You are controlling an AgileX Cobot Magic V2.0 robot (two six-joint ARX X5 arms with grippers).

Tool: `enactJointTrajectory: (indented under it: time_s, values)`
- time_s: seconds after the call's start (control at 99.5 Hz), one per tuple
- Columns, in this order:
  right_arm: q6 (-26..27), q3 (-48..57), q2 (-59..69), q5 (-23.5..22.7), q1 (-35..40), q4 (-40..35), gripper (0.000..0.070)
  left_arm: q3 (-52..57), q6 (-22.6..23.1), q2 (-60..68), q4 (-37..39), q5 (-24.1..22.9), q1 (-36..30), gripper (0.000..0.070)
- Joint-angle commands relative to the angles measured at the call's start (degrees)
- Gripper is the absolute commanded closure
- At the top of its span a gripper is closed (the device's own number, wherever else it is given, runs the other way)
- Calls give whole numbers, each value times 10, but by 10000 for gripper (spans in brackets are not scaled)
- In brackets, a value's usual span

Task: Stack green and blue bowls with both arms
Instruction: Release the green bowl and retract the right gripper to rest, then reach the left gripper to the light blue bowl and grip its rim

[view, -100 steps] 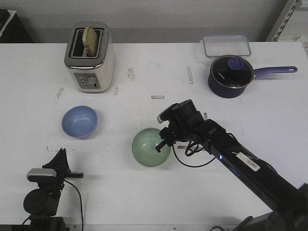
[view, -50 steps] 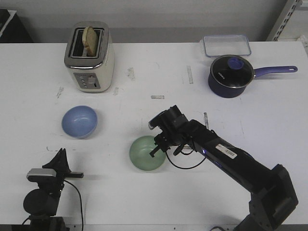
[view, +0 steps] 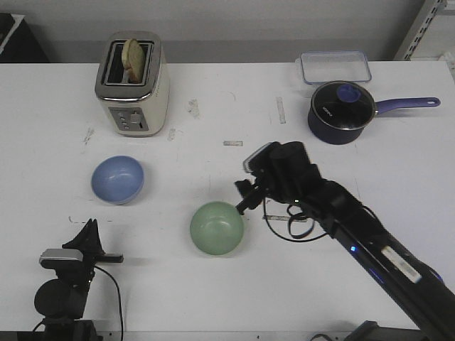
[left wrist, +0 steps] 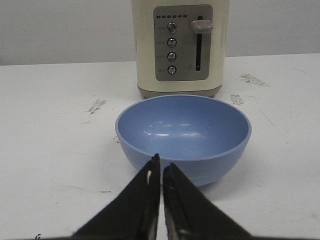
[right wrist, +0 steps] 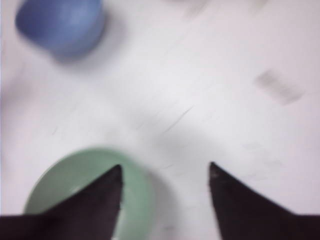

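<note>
The pale green bowl (view: pixel 217 227) stands upright on the table near the middle front. It also shows in the right wrist view (right wrist: pixel 75 182). My right gripper (view: pixel 245 197) is open and empty, just above the bowl's right rim; in its wrist view (right wrist: pixel 165 172) one finger hangs over the bowl. The light blue bowl (view: pixel 117 179) stands upright at the left, in front of the toaster. My left gripper (view: pixel 90 226) is shut and empty, low by the front edge. In its wrist view (left wrist: pixel 161 164) the tips point at the blue bowl (left wrist: pixel 183 132), a little short of it.
A cream toaster (view: pixel 132 84) with a slice of bread stands at the back left. A dark blue saucepan (view: pixel 343 110) with a glass lid and a clear lidded box (view: pixel 335 67) stand at the back right. A black cable (view: pixel 284 226) loops under the right arm.
The right gripper held the green bowl tilted, set it down upright slightly to the left, then let go and rose off it to the right. The left arm has not moved.
</note>
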Motion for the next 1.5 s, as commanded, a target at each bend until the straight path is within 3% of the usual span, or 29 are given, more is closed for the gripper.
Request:
enactJointTrajectory:
  time_s: [0.0,0.03,0.241,0.482,0.714,0.844,0.915,1.116,1.296,1.487]
  values:
    - [-3,10,-31,27,-17,-6,660,-12,-3,-1,8,0,-1,699]
    - [-4,10,-49,42,-27,-10,700,-12,-3,-1,8,0,-1,699]
    - [-19,-28,-173,132,-125,-42,700,-12,-2,-1,9,0,-1,699]
    - [-15,-220,-365,141,-235,11,700,-12,-2,-1,10,0,-1,699]
    - [-7,-402,-555,141,-262,69,700,-12,-5,-1,10,0,-1,699]
    - [-7,-440,-623,140,-262,68,700,-6,-65,-1,40,0,-1,699]
    - [-7,-444,-644,141,-262,68,700,14,-73,-1,51,0,-1,699]
    - [-7,-444,-653,140,-262,78,700,154,-43,27,18,-9,-1,699]
    - [-7,-444,-652,141,-262,77,700,349,-35,151,-35,-23,0,699]
    - [-7,-444,-652,140,-262,77,700,585,-30,351,-171,-80,5,699]
